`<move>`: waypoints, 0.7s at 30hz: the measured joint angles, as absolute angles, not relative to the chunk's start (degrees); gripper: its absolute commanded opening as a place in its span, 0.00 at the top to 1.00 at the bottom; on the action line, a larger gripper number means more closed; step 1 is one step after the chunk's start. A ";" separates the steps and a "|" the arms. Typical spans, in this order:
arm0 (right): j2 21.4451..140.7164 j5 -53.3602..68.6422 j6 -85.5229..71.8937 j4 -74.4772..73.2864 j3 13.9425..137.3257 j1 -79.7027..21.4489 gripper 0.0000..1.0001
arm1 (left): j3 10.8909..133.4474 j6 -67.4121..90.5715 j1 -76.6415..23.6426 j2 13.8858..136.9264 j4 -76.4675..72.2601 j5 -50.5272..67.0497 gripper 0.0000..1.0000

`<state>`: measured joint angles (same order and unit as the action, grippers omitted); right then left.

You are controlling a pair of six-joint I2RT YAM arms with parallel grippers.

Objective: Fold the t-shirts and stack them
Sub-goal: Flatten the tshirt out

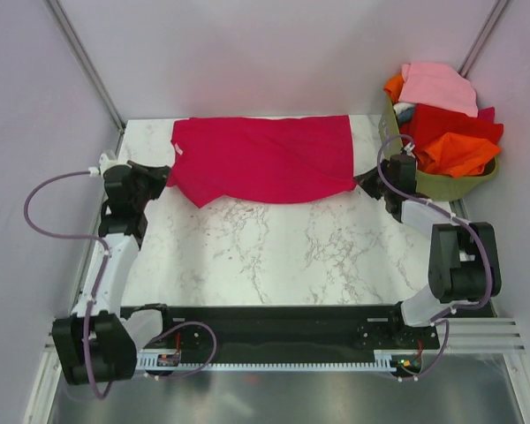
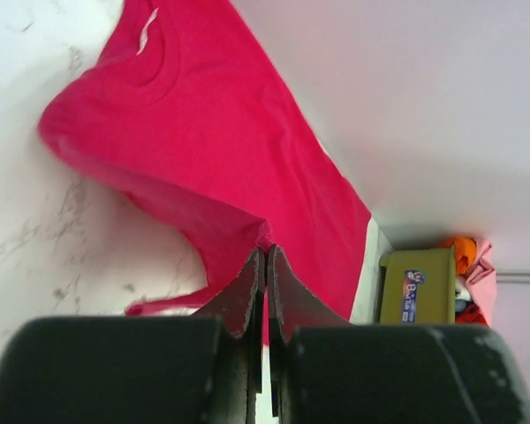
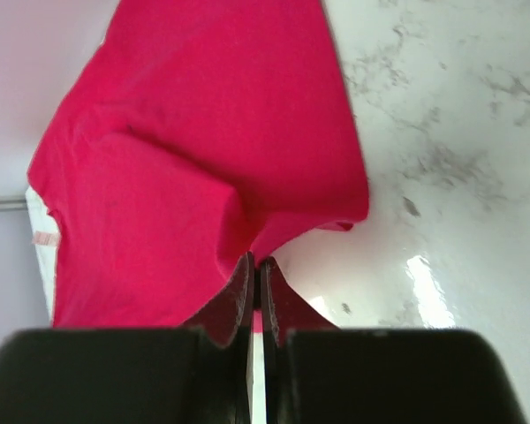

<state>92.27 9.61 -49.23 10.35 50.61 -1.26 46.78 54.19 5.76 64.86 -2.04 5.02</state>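
Observation:
A crimson t-shirt [image 1: 265,159] lies spread across the far half of the marble table, collar to the left. My left gripper [image 1: 165,177] is shut on its left edge, near the collar; in the left wrist view the cloth [image 2: 212,159] is pinched at the fingertips [image 2: 247,283]. My right gripper [image 1: 367,183] is shut on the shirt's right hem corner; in the right wrist view the cloth [image 3: 194,168] rises from the closed gripper [image 3: 258,265]. Other t-shirts, pink [image 1: 437,87], red [image 1: 443,124] and orange [image 1: 459,152], are heaped in the basket.
An olive-green basket [image 1: 450,184] stands at the table's far right corner, just behind my right arm; it also shows in the left wrist view [image 2: 417,284]. The marble table [image 1: 274,256] stretches toward the black rail at the near edge. Walls enclose the back and sides.

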 measured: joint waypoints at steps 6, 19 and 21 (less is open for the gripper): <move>83.70 8.91 -46.70 10.70 39.77 -1.10 1.00 | 39.75 54.19 5.76 49.54 7.90 2.61 0.98; 60.99 8.95 -43.05 -0.97 30.24 -1.10 1.00 | 38.11 51.90 5.76 24.77 29.08 -1.98 0.98; 58.26 8.91 -42.54 -2.83 29.32 -1.10 1.00 | 38.04 51.53 5.76 24.14 31.64 -2.13 0.98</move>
